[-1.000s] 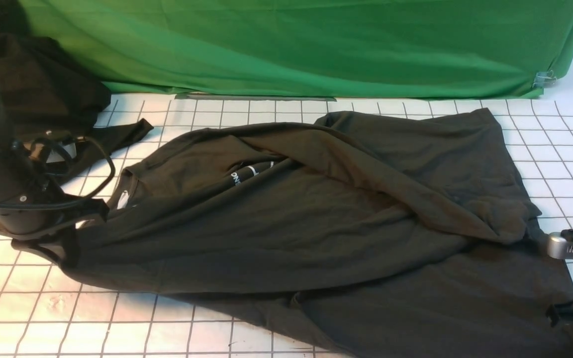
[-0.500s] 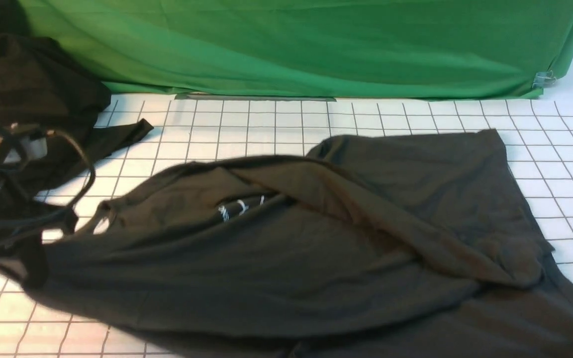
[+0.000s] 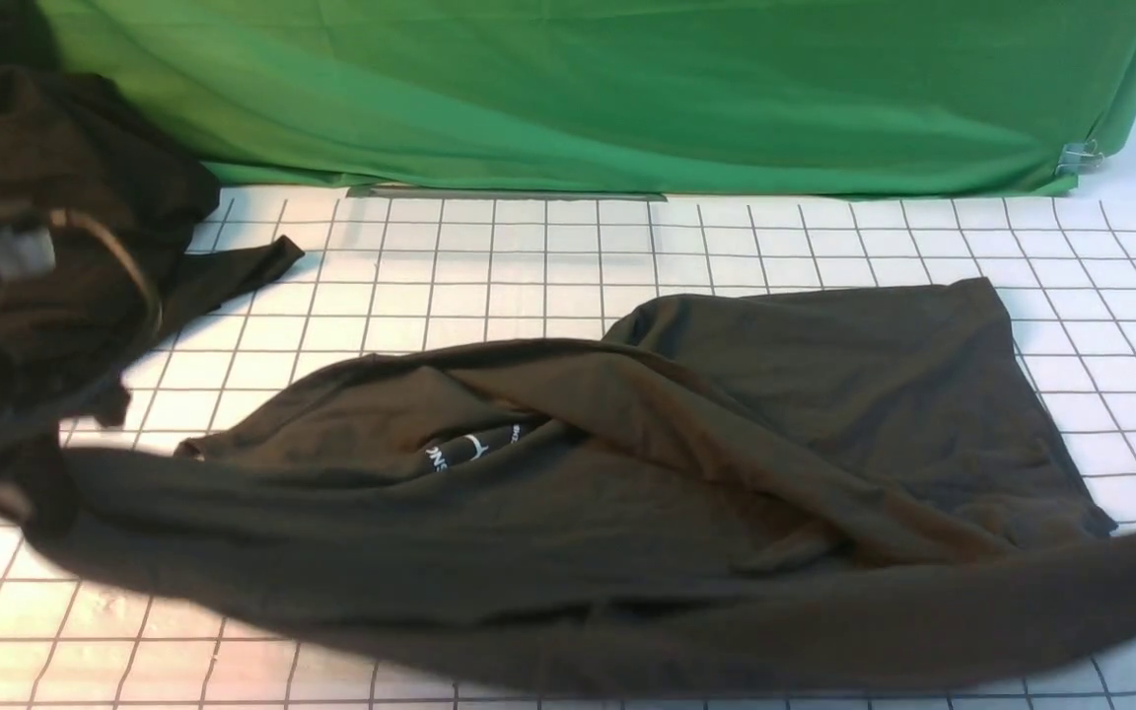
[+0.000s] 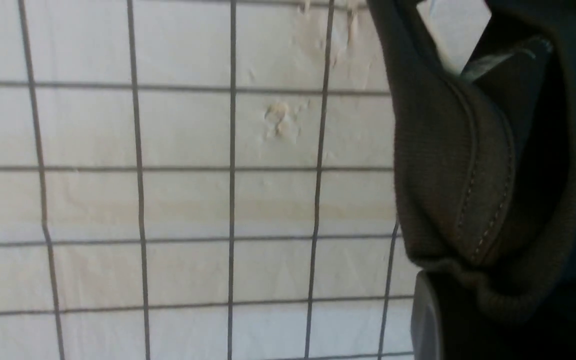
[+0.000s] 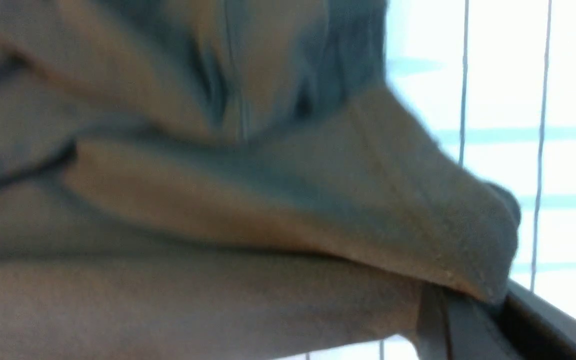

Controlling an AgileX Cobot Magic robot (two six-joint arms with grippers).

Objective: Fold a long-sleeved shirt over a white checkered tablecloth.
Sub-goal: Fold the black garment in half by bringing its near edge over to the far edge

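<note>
The black long-sleeved shirt (image 3: pixel 627 513) lies stretched left to right across the white checkered tablecloth (image 3: pixel 529 256), rumpled, with a fold over its chest. Part of its white logo (image 3: pixel 474 449) peeks out below that fold. At the far left my left gripper (image 3: pixel 6 493) is shut on the shirt's end. The left wrist view shows the ribbed neck band (image 4: pixel 468 200) pinched in that gripper (image 4: pixel 473 295). My right gripper is outside the front view, past the right edge, where the cloth runs taut. In the right wrist view that gripper (image 5: pixel 473 310) is shut on a hemmed fold of shirt (image 5: pixel 318 200).
Another black cloth heap (image 3: pixel 55 168) without a logo lies at the back left, behind my left arm. A plain green cloth (image 3: pixel 627 89) hangs along the back, held by a metal clip (image 3: pixel 1079 156) at the right. Bare checkered cloth shows behind the shirt.
Both grippers have drawn the shirt towards the near edge of the table, and it is stretched wider. The right gripper has left the front view, and the left arm has shifted left and up.
</note>
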